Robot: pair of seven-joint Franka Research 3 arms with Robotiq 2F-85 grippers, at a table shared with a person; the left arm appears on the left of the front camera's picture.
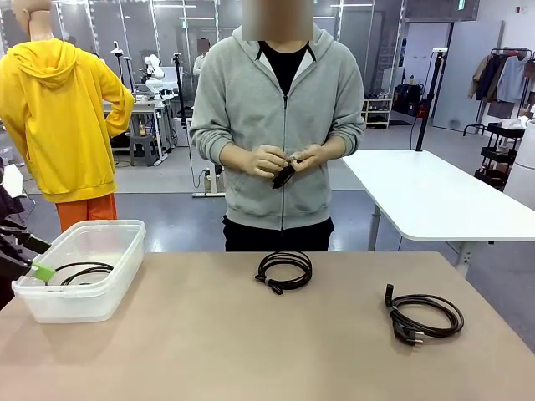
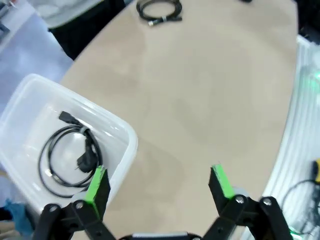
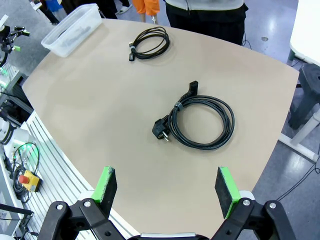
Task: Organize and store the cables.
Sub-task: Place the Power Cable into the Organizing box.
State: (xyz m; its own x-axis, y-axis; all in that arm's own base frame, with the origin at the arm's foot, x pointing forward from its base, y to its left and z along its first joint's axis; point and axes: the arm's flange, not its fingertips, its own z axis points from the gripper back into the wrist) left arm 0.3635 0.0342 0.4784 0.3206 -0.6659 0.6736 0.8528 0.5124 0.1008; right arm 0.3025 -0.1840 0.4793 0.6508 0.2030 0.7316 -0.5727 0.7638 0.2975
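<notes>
Currently one coiled cable (image 2: 67, 155) lies inside the clear plastic bin (image 1: 92, 305) at the left end of the table (image 1: 209, 351). A second coil (image 1: 284, 271) sits mid-table near the person (image 1: 284, 100), and a third, a power cord (image 3: 200, 122) with a plug, rests toward the right. The left gripper (image 2: 157, 176) and right gripper (image 3: 165, 176) hang with jaws spread wide, holding nothing. The cords look light, springy and rubbery enough not to slip. Pinching across all bundled strands, perhaps beside the pale band on the power cord, should lift a whole coil; a single loop would likely unwind.
</notes>
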